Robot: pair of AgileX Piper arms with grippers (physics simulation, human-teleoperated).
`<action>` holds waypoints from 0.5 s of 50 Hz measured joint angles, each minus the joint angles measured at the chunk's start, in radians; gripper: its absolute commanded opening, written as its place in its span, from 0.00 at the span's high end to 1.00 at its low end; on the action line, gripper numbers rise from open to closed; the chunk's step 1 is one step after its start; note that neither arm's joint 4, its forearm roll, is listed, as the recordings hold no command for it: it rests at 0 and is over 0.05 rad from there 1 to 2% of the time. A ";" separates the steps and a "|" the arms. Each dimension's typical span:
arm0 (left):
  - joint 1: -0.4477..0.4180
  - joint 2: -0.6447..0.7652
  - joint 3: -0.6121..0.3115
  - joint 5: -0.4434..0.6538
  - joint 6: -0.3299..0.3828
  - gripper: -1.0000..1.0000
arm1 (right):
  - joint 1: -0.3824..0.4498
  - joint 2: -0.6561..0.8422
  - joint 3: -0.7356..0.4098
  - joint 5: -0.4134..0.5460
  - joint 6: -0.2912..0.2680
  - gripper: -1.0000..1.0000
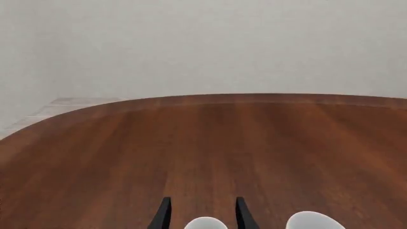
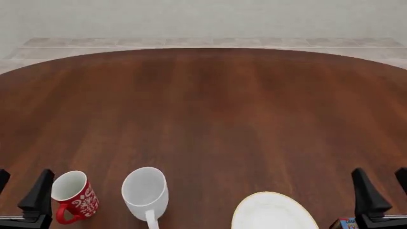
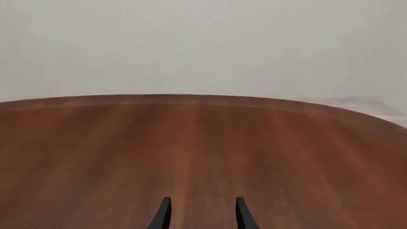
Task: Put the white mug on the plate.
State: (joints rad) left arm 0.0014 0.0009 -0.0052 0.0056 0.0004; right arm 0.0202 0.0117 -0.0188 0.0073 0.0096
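Note:
The white mug (image 2: 145, 191) stands upright near the table's front edge, its handle pointing toward me. To its right lies the plate (image 2: 273, 213), cream with a thin yellow rim and cut off by the frame's bottom edge. My left gripper (image 2: 22, 187) stands open at the front left, just left of a red mug (image 2: 74, 195), holding nothing. My right gripper (image 2: 381, 185) stands open at the front right, beyond the plate's right side. In the left wrist view the gripper (image 1: 202, 200) shows two parted dark fingers, with two white rounded shapes (image 1: 313, 221) at the picture's edge. The right wrist view shows its gripper (image 3: 202, 200) over bare wood.
The red mug with white lettering stands upright between my left gripper and the white mug. A small colourful box (image 2: 344, 223) peeks in by the right gripper. The brown wooden table (image 2: 210, 109) is rounded at its far edge, with pale floor and wall behind.

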 measured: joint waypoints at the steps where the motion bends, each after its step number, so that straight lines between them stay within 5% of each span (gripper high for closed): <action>1: 0.000 0.000 0.000 -0.001 0.001 0.00 | 0.005 0.007 -0.007 0.004 0.005 0.00; 25: 0.001 -0.001 -0.001 0.000 0.004 0.00 | 0.274 0.288 -0.390 0.391 0.110 0.00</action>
State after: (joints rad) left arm 0.0020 0.0000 -0.0058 0.0053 0.0040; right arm 0.2943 0.2992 -0.4089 0.3982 0.1198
